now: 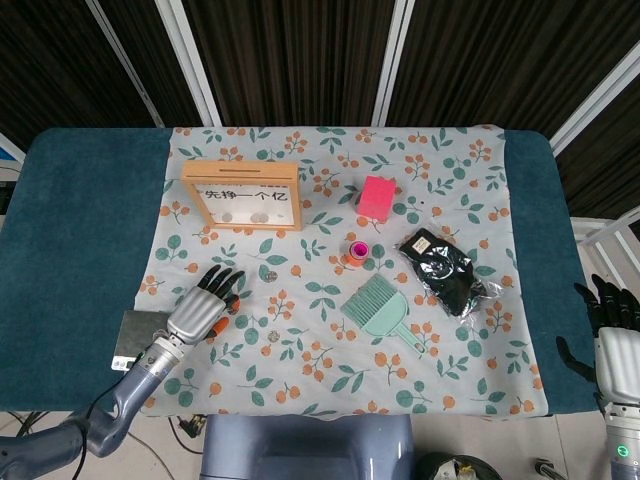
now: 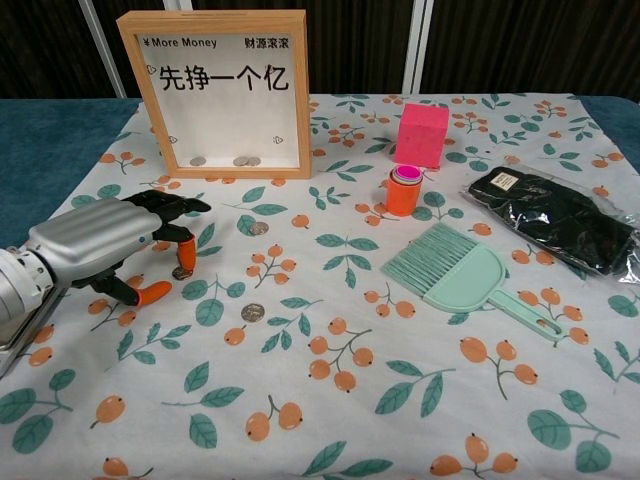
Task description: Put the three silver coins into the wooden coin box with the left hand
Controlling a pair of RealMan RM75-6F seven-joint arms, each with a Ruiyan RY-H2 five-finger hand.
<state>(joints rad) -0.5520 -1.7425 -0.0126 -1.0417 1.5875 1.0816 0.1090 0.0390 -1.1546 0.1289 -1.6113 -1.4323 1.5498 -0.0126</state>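
Note:
The wooden coin box (image 2: 227, 95) stands upright at the back left, also in the head view (image 1: 243, 195), with a few coins lying inside at its bottom. Three silver coins lie on the floral cloth: one (image 2: 259, 228) in front of the box, one (image 2: 253, 312) nearer the front, and one (image 2: 181, 272) right under an orange fingertip of my left hand (image 2: 105, 245). That hand hovers low over the cloth with fingers apart, thumb tip (image 2: 152, 292) near the cloth, holding nothing. In the head view it lies at the cloth's left (image 1: 205, 305). My right hand (image 1: 612, 335) hangs open off the table's right edge.
A pink block (image 2: 421, 133) and an orange cup (image 2: 403, 190) stand mid-table. A mint hand brush lies right of centre, a black packet (image 2: 560, 215) further right. A grey plate (image 1: 135, 333) sits on the blue table under my left wrist.

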